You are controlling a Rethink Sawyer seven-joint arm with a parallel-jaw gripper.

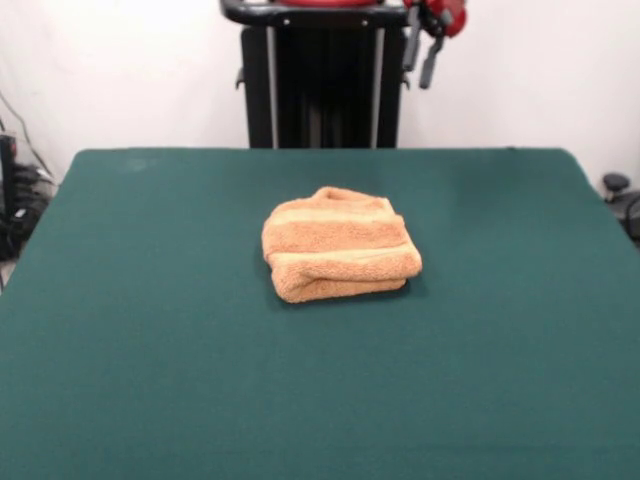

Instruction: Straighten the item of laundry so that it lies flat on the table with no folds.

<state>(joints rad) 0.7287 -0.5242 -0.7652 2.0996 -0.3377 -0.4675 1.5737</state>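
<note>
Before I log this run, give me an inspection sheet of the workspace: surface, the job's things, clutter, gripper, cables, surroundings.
Surface: large dark green felt-covered table, smooth where bare.
Job's things: small orange-tan terry-cloth towel near the table's middle, folded over in thick layers, not flat; lighter woven bands show across it.
Clutter: nothing seen on the table.
Gripper: red and black arm's gripper drawn back at the top edge, well clear of the towel; open.
Cables: dark cables off the table's left edge.
Surroundings: black pedestal against a white wall; dark equipment at the right edge.
</note>
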